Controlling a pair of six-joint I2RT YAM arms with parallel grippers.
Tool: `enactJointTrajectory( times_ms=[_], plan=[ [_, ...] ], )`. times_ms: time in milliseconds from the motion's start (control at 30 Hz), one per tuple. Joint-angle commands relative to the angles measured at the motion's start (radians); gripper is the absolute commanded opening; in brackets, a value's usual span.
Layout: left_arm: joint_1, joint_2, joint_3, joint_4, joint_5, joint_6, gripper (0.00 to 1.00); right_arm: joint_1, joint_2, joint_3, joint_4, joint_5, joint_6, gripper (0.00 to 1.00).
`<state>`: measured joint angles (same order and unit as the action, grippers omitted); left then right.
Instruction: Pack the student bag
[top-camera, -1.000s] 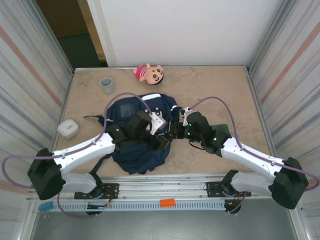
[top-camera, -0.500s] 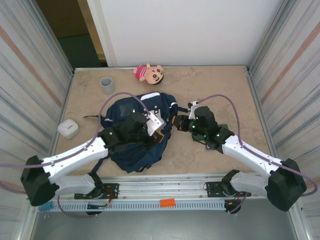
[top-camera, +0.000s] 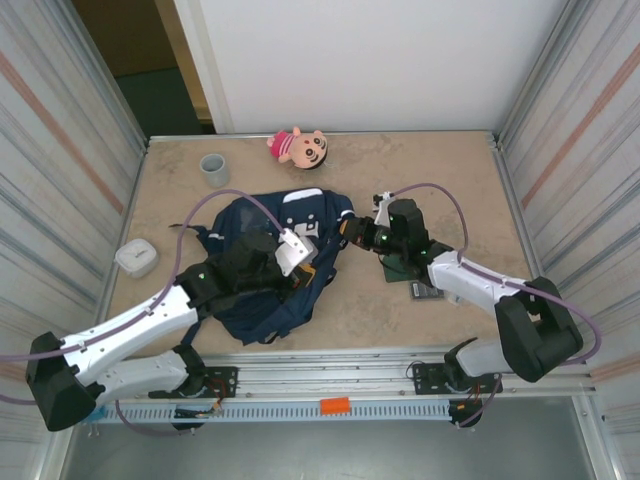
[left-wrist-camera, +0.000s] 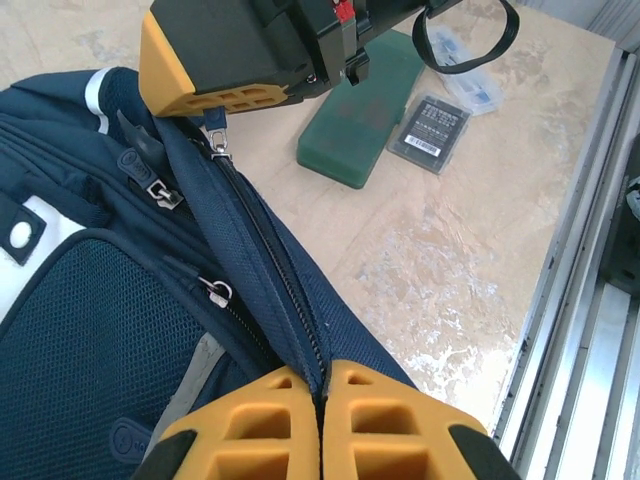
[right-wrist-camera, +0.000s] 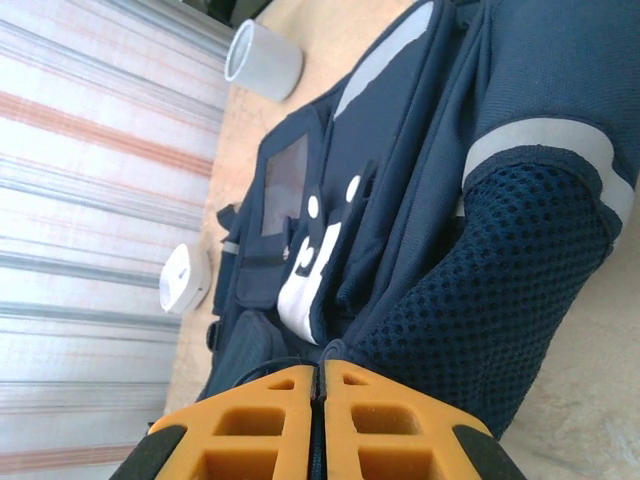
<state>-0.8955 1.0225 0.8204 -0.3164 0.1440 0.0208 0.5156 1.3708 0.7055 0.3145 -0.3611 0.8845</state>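
One mesh-pocketed navy student bag (top-camera: 262, 308)

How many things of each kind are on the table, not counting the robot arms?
student bag: 1
plush doll: 1
grey cup: 1
white case: 1
green case: 1
black flat device: 1
clear packet: 1
Total: 7

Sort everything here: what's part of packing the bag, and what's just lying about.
In the job: bag, pinched by left end effector and right end effector, both shut.
Lying about, perhaps to be packed: green case, black pack, doll, cup, white box.
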Motion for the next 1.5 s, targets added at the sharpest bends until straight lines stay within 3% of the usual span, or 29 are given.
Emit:
enactJointTrajectory(
  times_ms=[0, 133, 200, 267, 367, 467, 700, 933, 1133, 1300, 1467],
  plan=[
    [-0.006, -0.087, 0.024, -0.006, 0.026, 0.034, 0.0, -0.08, -0.011, 0.018, -0.02, 0.245, -0.038, 0.0],
    [-0.006, -0.081, 0.004, 0.035, -0.028, 0.012, 0.0, -0.074, -0.081, 0.014, -0.101, 0.242, -0.074, 0.03],
    [-0.004, -0.077, 0.0, 0.049, -0.067, -0.001, 0.07, -0.07, -0.116, 0.014, -0.14, 0.213, -0.096, 0.18],
    [-0.004, -0.069, -0.003, 0.058, -0.098, -0.013, 0.28, -0.064, -0.167, 0.015, -0.203, 0.194, -0.126, 0.31],
    [0.0, -0.063, 0.003, 0.073, -0.127, -0.055, 0.59, -0.057, -0.26, 0.027, -0.335, 0.201, -0.175, 0.39],
    [0.037, -0.064, 0.024, 0.056, -0.124, -0.124, 0.69, -0.053, -0.338, 0.054, -0.475, 0.211, -0.216, 0.42],
    [0.235, -0.071, 0.065, -0.107, -0.122, -0.369, 0.74, -0.007, -0.413, 0.095, -0.617, 0.216, -0.224, 0.46],
    [0.455, -0.07, -0.097, -0.181, -0.114, -0.649, 0.75, 0.151, -0.223, 0.078, -0.526, 0.243, -0.143, 0.47],
    [0.474, -0.051, -0.285, -0.059, -0.127, -0.75, 0.76, 0.236, 0.07, 0.106, -0.432, 0.236, -0.115, 0.45],
    [0.475, 0.005, -0.396, 0.079, -0.136, -0.809, 0.75, 0.203, 0.207, 0.105, -0.381, 0.246, -0.104, 0.45],
    [0.471, 0.066, -0.398, 0.143, -0.142, -0.807, 0.75, 0.123, 0.257, 0.126, -0.36, 0.222, -0.122, 0.45]
  ],
)
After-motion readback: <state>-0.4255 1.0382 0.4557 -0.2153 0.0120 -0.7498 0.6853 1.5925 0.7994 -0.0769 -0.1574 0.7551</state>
